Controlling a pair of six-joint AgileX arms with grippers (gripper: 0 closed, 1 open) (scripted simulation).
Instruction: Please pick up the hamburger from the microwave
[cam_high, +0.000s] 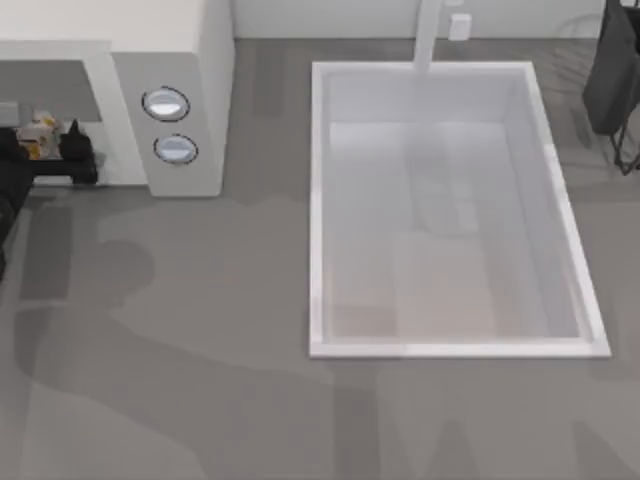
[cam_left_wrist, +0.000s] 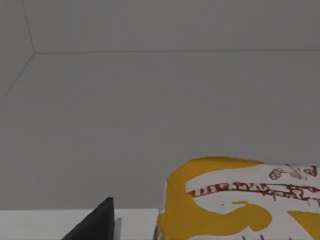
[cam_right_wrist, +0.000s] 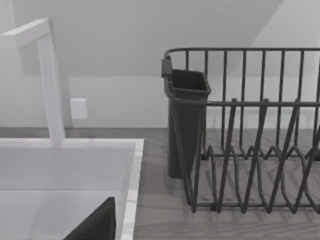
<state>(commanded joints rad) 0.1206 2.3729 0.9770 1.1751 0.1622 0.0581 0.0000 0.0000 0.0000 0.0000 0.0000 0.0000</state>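
Observation:
The white microwave (cam_high: 190, 60) stands at the table's back left, with two round knobs (cam_high: 166, 103) on its panel. The hamburger (cam_high: 40, 132), in a yellow-and-white wrapper, sits at the mouth of the cavity. My left gripper (cam_high: 43, 150) is open around it, with black fingers on either side. In the left wrist view the hamburger (cam_left_wrist: 235, 200) looms very close, and one dark fingertip (cam_left_wrist: 97, 222) stands beside it with a gap between them. My right gripper (cam_right_wrist: 95, 225) is parked near the sink, facing the dish rack.
A large white sink basin (cam_high: 315, 200) takes up the table's middle and right, with a white faucet (cam_high: 428, 40) at its back rim. A dark wire dish rack (cam_right_wrist: 250, 140) with a cutlery cup (cam_right_wrist: 187, 115) stands at the back right (cam_high: 612, 80).

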